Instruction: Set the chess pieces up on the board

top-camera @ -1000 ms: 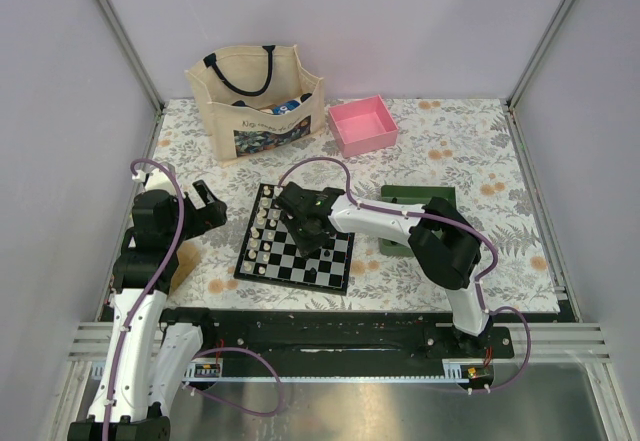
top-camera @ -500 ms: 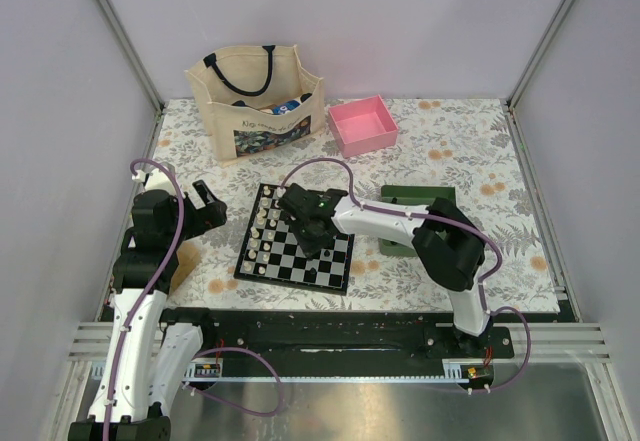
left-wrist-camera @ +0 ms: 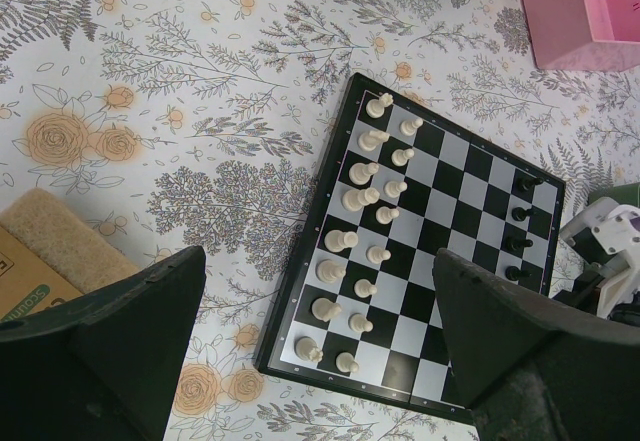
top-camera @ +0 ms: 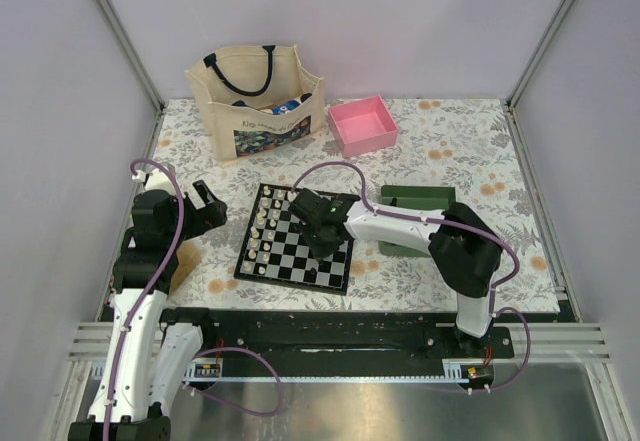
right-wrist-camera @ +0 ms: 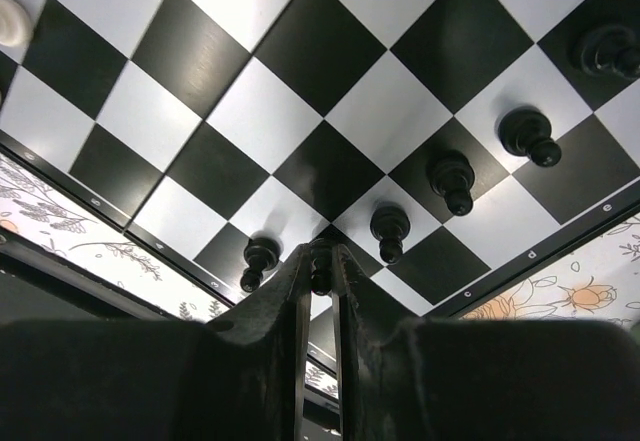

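While your right gripper point(right-wrist-camera: 320, 261) hangs low over the small square chessboard of black and white checks with a black rim point(top-camera: 295, 261), its two fingers point(right-wrist-camera: 285, 306) are pressed nearly together and pinch one tiny black plastic chessman point(right-wrist-camera: 320, 281), a pawn by its look, just inside the board's right edge and, as far as you can judge, toward its near right corner. You cannot tell from these views whether its base touches the square or hangs just above it. Five more black plastic chessmen point(right-wrist-camera: 452, 176) stand nearby along that same edge, the closest two just beside the fingers, while the cream-white chessmen point(left-wrist-camera: 362, 198) fill two rows along the board's left edge. The board lies near the middle of the floral-patterned worktop point(top-camera: 450, 141), with the green rectangular tray point(top-camera: 415, 196) near its right edge; what the tray holds does not show. Your left gripper point(top-camera: 207, 208) hovers by the worktop's left edge with its fingers spread wide and nothing between them. The step in hand looks like seating one black man on its home square, with most of the black side not yet set. Your next move likely calls for settling the base flat in the middle of its square, parting the fingers only a little so the neighbours are not nudged, then rising straight up.
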Controlling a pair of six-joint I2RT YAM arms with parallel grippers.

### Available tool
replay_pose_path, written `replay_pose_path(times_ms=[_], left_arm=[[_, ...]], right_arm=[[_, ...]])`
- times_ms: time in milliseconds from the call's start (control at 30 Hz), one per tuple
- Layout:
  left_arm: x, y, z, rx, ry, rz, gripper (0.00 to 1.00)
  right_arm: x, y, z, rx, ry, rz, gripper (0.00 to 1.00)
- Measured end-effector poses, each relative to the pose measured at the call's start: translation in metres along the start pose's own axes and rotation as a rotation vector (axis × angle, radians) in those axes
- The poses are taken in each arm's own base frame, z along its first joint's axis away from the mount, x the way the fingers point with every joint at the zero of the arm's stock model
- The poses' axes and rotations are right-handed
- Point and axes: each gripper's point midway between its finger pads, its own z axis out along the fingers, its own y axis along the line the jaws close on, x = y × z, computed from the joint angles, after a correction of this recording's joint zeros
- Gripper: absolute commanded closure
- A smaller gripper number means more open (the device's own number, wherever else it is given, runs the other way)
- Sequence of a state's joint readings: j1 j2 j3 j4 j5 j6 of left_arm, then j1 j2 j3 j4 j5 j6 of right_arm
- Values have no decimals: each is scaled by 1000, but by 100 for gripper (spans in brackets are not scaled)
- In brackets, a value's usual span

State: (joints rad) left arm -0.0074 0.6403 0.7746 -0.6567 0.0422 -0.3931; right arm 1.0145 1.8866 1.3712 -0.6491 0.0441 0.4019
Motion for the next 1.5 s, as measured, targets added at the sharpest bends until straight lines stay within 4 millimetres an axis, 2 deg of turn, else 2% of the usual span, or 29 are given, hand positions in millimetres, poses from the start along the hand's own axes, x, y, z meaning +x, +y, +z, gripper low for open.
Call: replay_pose_path(times_ms=[200, 1233, 1500], left_arm=[[0, 0, 0, 0, 0, 0, 1], [0, 0, 0, 1, 0, 0, 1], [0, 0, 0, 1, 0, 0, 1]], right_arm=[[11, -5, 4, 11, 25, -1, 80], [16, -5, 2, 1, 18, 21, 76], [20, -7, 3, 1, 24, 30, 66]])
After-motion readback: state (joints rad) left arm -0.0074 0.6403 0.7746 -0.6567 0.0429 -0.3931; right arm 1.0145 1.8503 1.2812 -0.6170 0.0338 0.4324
